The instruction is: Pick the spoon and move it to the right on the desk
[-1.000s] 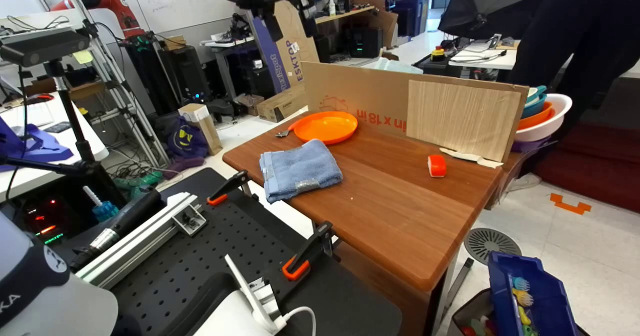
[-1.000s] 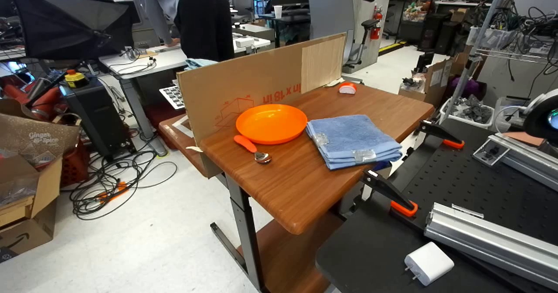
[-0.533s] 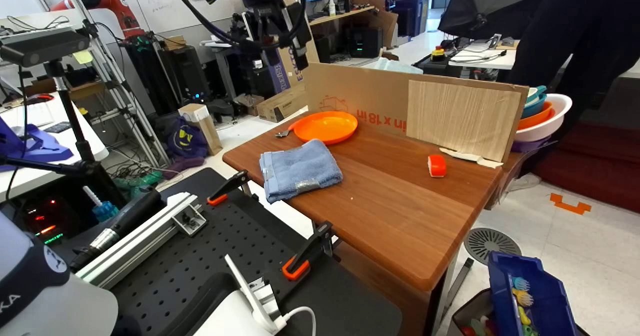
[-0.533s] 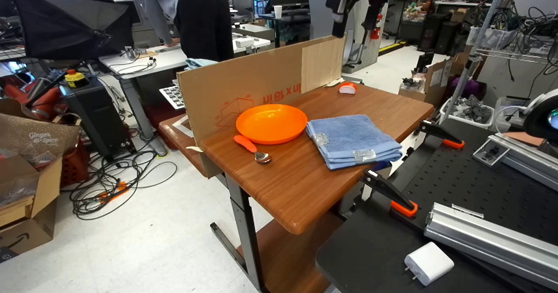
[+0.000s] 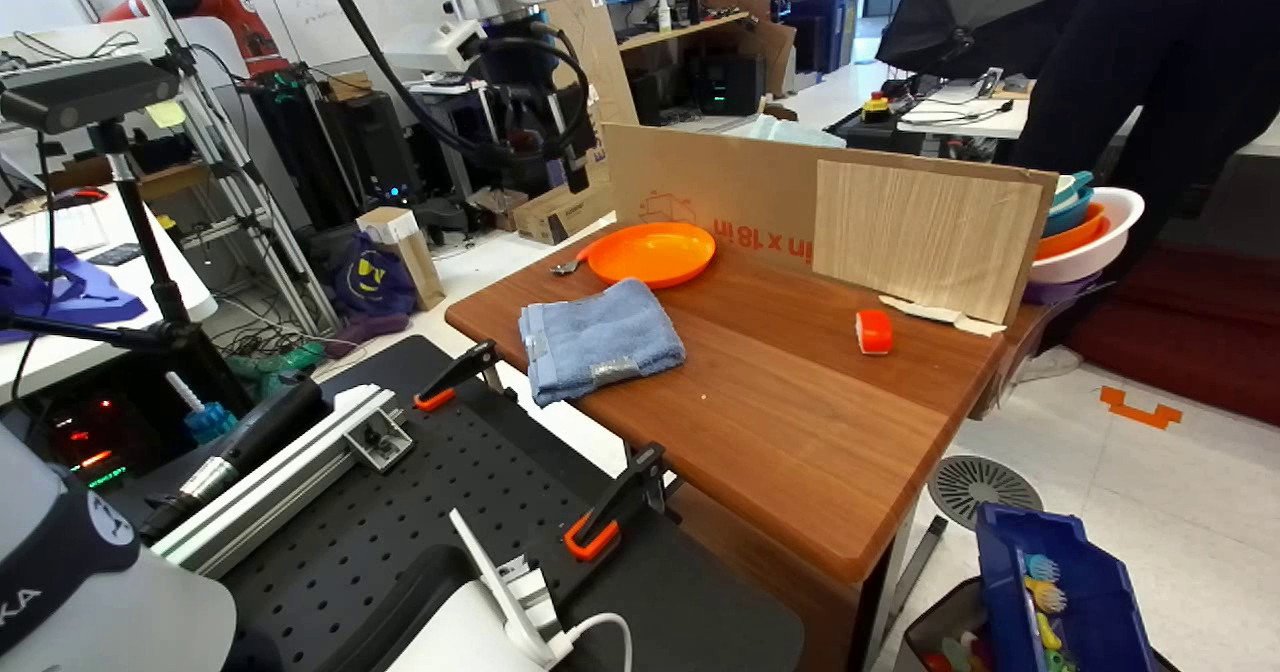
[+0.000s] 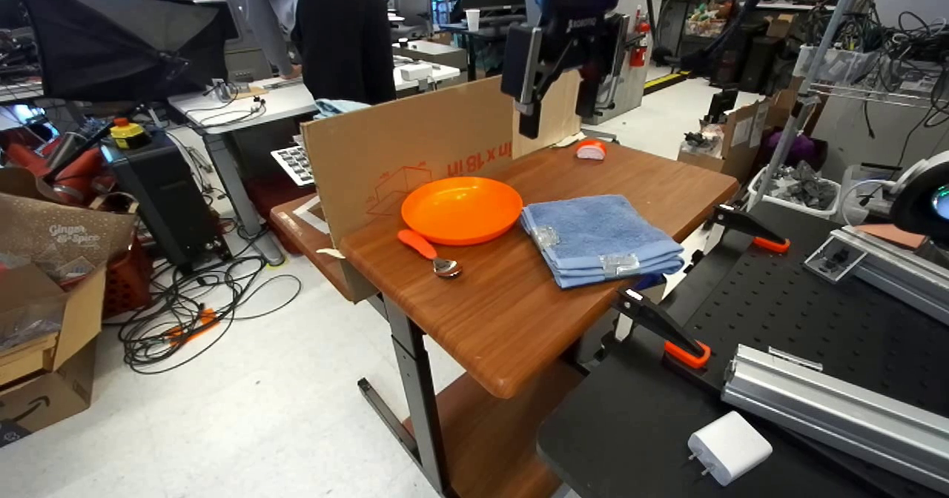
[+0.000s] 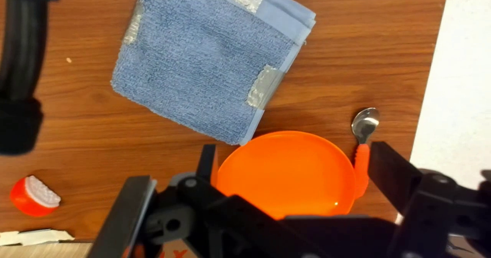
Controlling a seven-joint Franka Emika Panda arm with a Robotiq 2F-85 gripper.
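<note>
One spoon point(image 7: 361, 154) lies near a short edge of the worktop point(image 6: 482, 320), beside one plate point(image 6: 461, 213); one towel point(image 6: 604, 237) sits by a long edge, one red block point(image 6: 591, 150) toward the other short edge. One claw point(image 6: 557, 113) hangs above, two fingers apart.

A cardboard panel point(image 6: 408, 150) is walling off 1 long side of the desk point(image 6: 504, 327); an orange plate point(image 7: 287, 173) is crowding the handle of the spoon point(image 7: 361, 154); bare wood is surrounding its bowl point(image 7: 365, 123), leaving room to pass; a folded towel point(image 7: 203, 62) is blocking ground just beside the plate; open wood is running from towel to red-orange block point(image 7: 36, 198).
</note>
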